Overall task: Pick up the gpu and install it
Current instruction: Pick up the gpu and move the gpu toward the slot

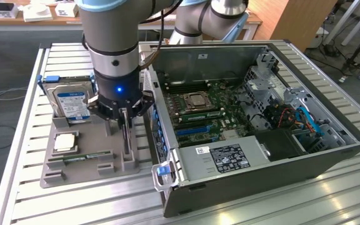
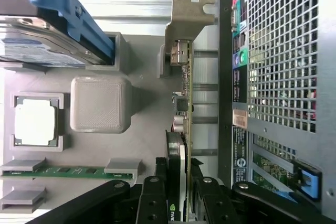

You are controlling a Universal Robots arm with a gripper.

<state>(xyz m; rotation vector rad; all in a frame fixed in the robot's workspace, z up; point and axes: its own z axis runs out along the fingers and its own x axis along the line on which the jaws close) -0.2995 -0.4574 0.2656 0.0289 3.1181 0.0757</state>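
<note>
The gpu (image 1: pixel 126 137) stands on its edge in a slot of the grey parts holder (image 1: pixel 83 174), just outside the open computer case (image 1: pixel 243 174). In the wrist view the gpu (image 2: pixel 185 103) is a thin dark board with a pale metal bracket at its far end, still resting at the holder. My gripper (image 1: pixel 125 119) comes straight down over it. Its black fingers (image 2: pixel 153 203) press on both faces of the card, so the gripper (image 2: pixel 179 205) is shut on the gpu.
The holder also carries a hard drive (image 1: pixel 72 101) with a blue-white label, a CPU (image 1: pixel 64 142) and a RAM stick (image 1: pixel 83 158). Inside the case lies the motherboard (image 1: pixel 198 117) with blue slots (image 1: pixel 196 131). The case's perforated rear wall (image 2: pixel 278 51) runs close beside the card.
</note>
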